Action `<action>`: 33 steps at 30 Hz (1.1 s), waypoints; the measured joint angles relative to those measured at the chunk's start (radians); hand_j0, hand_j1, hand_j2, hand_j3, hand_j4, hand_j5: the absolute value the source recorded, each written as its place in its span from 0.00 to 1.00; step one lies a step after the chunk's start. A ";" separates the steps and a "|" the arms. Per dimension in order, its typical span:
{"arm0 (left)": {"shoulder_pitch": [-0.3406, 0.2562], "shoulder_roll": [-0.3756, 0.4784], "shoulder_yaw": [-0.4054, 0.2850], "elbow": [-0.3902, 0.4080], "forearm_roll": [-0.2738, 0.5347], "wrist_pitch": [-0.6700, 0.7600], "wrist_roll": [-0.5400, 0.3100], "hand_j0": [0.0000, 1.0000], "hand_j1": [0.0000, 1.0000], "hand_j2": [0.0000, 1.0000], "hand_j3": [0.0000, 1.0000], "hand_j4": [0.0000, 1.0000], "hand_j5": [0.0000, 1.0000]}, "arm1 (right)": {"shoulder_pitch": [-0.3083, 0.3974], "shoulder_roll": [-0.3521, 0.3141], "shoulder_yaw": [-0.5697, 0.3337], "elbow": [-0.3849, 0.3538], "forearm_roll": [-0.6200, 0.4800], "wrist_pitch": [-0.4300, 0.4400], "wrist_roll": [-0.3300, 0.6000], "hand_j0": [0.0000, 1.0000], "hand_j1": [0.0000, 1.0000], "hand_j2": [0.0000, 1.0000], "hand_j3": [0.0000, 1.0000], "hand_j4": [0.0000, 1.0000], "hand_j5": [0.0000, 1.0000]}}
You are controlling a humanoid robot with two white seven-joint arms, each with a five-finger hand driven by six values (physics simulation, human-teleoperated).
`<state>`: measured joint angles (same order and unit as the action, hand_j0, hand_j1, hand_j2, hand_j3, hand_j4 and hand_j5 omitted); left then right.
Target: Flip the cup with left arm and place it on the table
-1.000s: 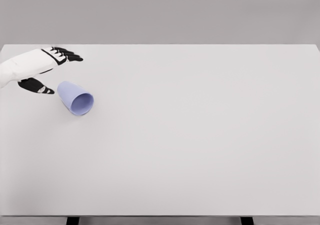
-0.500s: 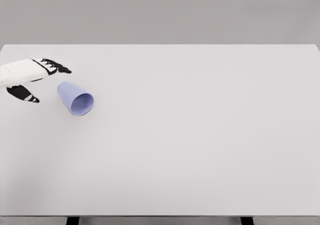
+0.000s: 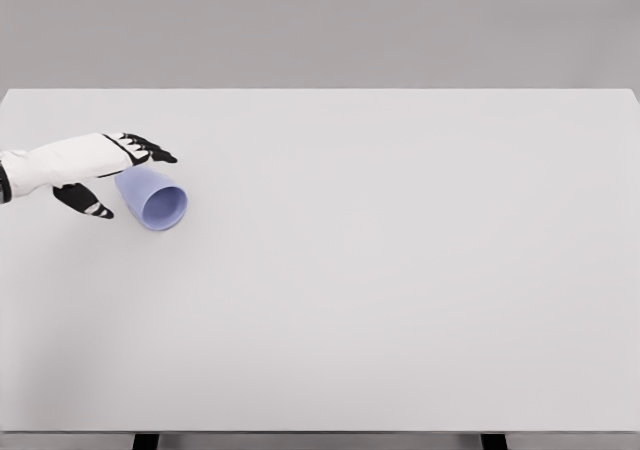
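Left hand (image 3: 95, 165), fingers spread open, straddles the unmarked lavender cup (image 3: 155, 199) lying sideways on the table (image 3: 400, 270).

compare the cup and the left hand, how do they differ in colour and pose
The cup is plain lavender blue; the left hand is white with black fingers. The cup lies on its side, mouth toward the camera; the hand hovers at its closed end, fingers spread. Both sit at the table's far left.
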<state>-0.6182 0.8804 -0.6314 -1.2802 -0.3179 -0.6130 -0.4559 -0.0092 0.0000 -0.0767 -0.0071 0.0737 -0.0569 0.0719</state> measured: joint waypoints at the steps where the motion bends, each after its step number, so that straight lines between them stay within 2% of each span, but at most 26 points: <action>1: -0.002 -0.003 -0.002 0.001 -0.001 0.000 0.000 1.00 1.00 1.00 1.00 1.00 1.00 | 0.000 0.000 0.000 0.000 0.000 0.000 0.000 1.00 1.00 1.00 1.00 1.00 1.00; 16: -0.006 -0.072 -0.031 0.057 -0.083 0.000 0.000 1.00 1.00 1.00 1.00 1.00 1.00 | 0.000 0.000 0.000 0.000 0.000 0.000 0.000 1.00 1.00 1.00 1.00 1.00 1.00; 33: -0.015 -0.101 -0.029 0.101 -0.124 0.001 0.002 0.96 0.96 0.96 0.96 0.96 0.96 | 0.000 0.000 0.000 0.000 0.000 0.000 0.000 1.00 1.00 1.00 1.00 1.00 1.00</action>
<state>-0.6335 0.7790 -0.6604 -1.1791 -0.4416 -0.6120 -0.4544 -0.0092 0.0000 -0.0767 -0.0075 0.0737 -0.0568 0.0719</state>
